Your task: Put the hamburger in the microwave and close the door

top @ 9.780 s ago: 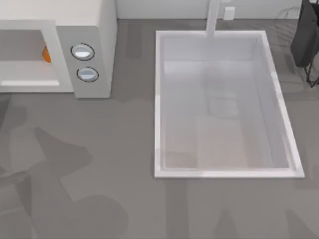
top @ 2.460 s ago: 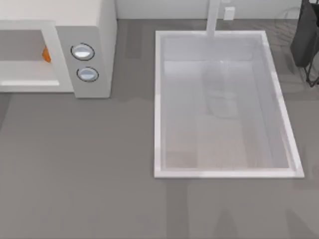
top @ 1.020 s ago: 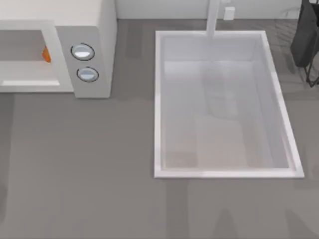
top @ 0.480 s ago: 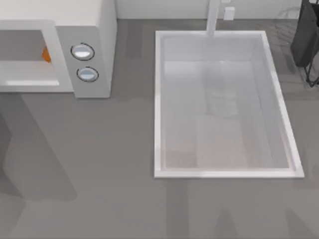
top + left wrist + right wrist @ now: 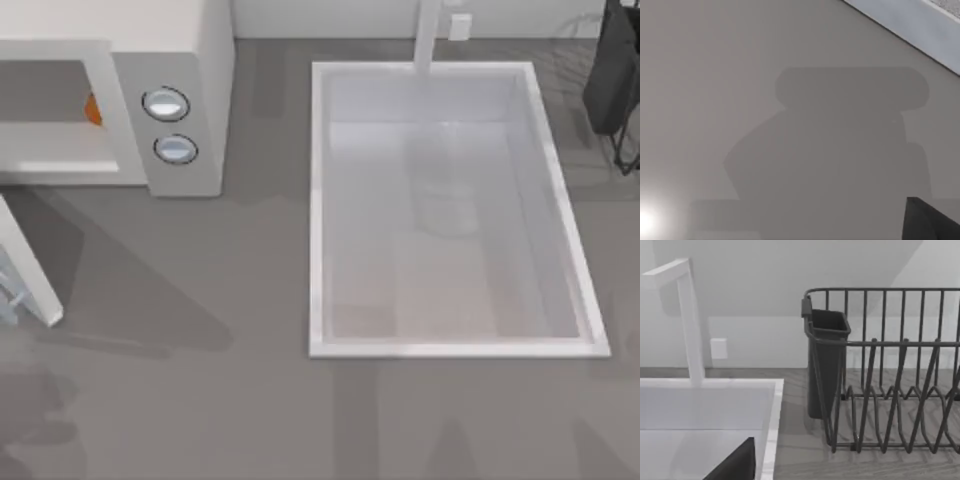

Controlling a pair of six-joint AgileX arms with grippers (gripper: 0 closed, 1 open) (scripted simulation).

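The off-white microwave [image 5: 205,70] stands at the back left of the top view with its front cavity open. The hamburger [image 5: 92,110] is an orange sliver inside the cavity, against the wall beside the knob panel. The door [image 5: 30,265] is a white panel seen edge-on at the far left, angled out in front of the cavity and casting a wide shadow on the counter. A dark corner of my left gripper [image 5: 930,222] hangs over a flat grey surface. A dark piece of my right gripper [image 5: 735,465] hangs over the sink's far right corner.
A large white sink [image 5: 315,220] fills the middle and right of the counter, with a white faucet [image 5: 687,320] at its back. A dark wire dish rack [image 5: 890,390] with a cutlery cup [image 5: 825,360] stands at the back right. Grey countertop [image 5: 200,400] lies in front.
The door's white edge has swung into the top view at the far left. Its shadow has spread across the counter in front of the microwave. The hamburger has not moved.
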